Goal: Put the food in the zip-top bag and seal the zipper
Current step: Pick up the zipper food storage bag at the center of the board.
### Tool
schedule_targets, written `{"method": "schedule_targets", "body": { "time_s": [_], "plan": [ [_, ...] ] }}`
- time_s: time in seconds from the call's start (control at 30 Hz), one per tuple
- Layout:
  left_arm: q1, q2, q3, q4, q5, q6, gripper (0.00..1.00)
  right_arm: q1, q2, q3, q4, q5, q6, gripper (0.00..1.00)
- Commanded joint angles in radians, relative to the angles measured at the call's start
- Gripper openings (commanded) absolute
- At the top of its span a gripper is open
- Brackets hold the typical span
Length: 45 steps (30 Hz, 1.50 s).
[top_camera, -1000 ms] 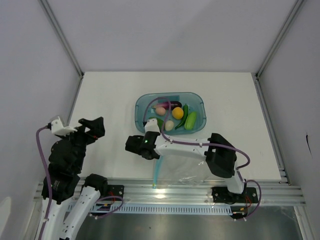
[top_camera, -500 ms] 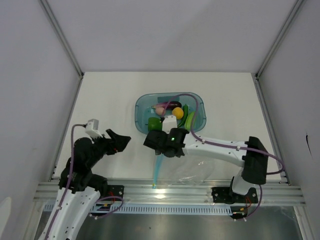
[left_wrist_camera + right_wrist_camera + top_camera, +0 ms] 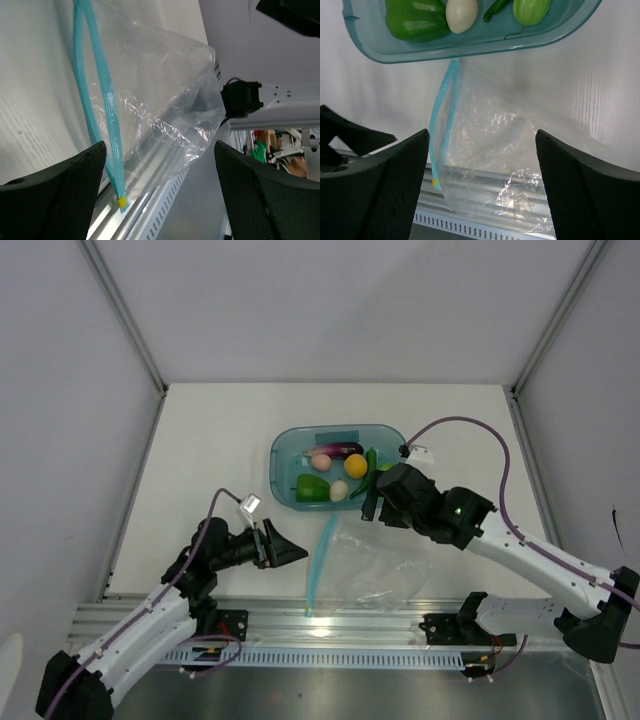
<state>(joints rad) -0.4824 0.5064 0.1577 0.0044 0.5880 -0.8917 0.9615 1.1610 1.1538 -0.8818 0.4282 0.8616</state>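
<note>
Teal tray (image 3: pixel 273 462) holds seven food pieces (image 3: pixel 355 464) beside one zip-top bag (image 3: pixel 375 565).

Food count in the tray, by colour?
Green: 3 (pepper, long dark vegetable, pale chunk)
Purple eggplant: 1
Orange-yellow ball: 1
Pink ball: 1
Cream egg: 1
Total: 7

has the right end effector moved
Yes: the right end effector swung right, crossing the clear bag's teal zipper strip to the translucent teal plastic tray's near right corner.
</note>
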Motion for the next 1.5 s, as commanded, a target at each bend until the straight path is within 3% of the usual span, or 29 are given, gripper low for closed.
{"method": "schedule_targets", "body": {
  "time_s": [0.0,0.17,0.3,0.63,0.9,1.1,1.23,1.47],
  "plan": [
    [-0.064,0.139,-0.012,0.268,0.000,-0.049,0.89,-0.015,-0.037,-0.011,0.035,-0.037,-0.049,0.88],
    [-0.104,0.332,0.022,0.328,-0.056,-0.046,0.87,-0.017,-0.078,-0.028,0.024,-0.032,-0.058,0.88],
    [-0.124,0.365,0.032,0.367,-0.105,-0.033,0.87,-0.018,-0.109,-0.048,0.026,-0.026,-0.061,0.88],
    [-0.199,0.627,0.108,0.499,-0.082,-0.035,0.84,-0.026,-0.110,-0.057,0.017,-0.029,-0.073,0.88],
    [-0.236,0.705,0.106,0.563,-0.100,-0.062,0.81,-0.026,-0.136,-0.068,-0.060,-0.029,-0.041,0.88],
    [-0.254,0.721,0.111,0.637,-0.056,-0.096,0.70,-0.024,-0.107,-0.152,-0.056,-0.075,0.005,0.88],
    [-0.262,0.721,0.111,0.654,-0.045,-0.105,0.64,-0.010,-0.095,-0.238,0.036,-0.126,0.046,0.87],
    [-0.263,0.733,0.109,0.706,-0.011,-0.139,0.43,0.000,-0.047,-0.324,0.136,-0.169,0.060,0.87]
  ]
}}
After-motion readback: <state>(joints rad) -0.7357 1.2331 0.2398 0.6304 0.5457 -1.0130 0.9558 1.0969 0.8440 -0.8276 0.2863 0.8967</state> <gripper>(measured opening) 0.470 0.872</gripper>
